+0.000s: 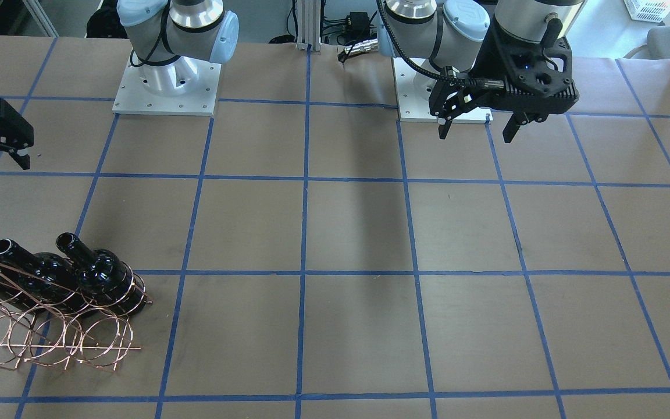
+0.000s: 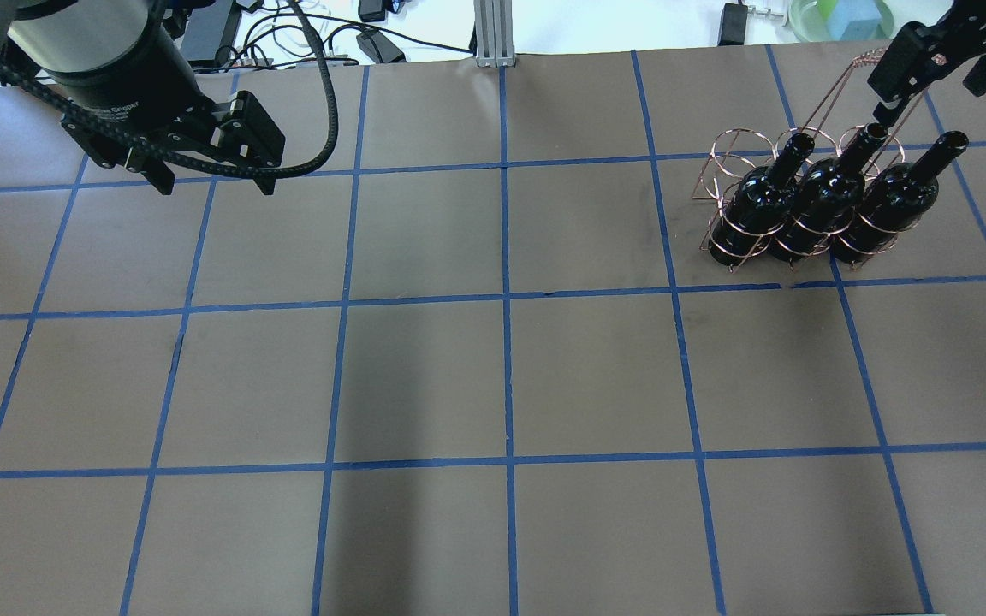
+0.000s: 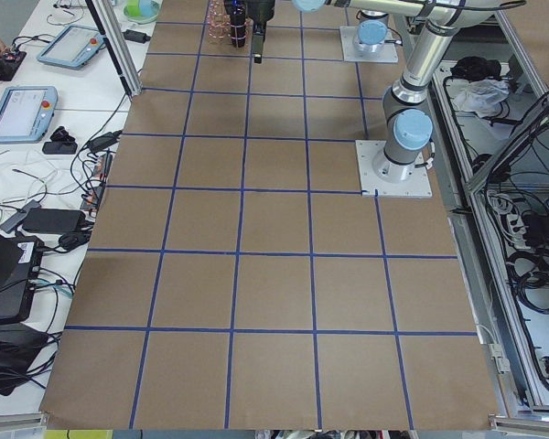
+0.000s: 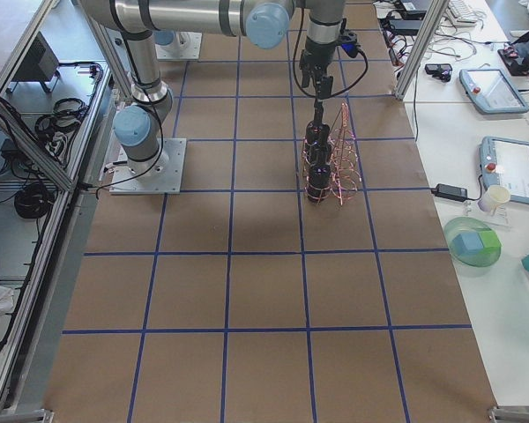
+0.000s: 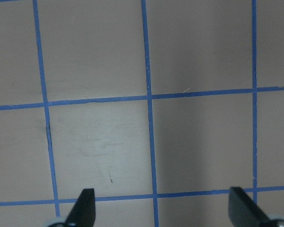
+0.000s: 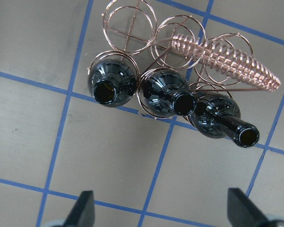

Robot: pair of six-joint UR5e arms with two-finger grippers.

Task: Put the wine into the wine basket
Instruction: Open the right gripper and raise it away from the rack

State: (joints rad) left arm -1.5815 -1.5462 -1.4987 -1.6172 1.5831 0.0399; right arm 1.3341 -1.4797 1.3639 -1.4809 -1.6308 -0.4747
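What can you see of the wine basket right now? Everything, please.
The wine basket is thin copper-coloured wire, bent into two rows of three round rings, with a twisted wire handle rising over the middle. It stands upright on the brown-papered table, far on the robot's right. The row nearer the robot holds three dark wine bottles, necks up; the other three rings are empty. The right gripper hangs above it, fingers open, touching nothing.
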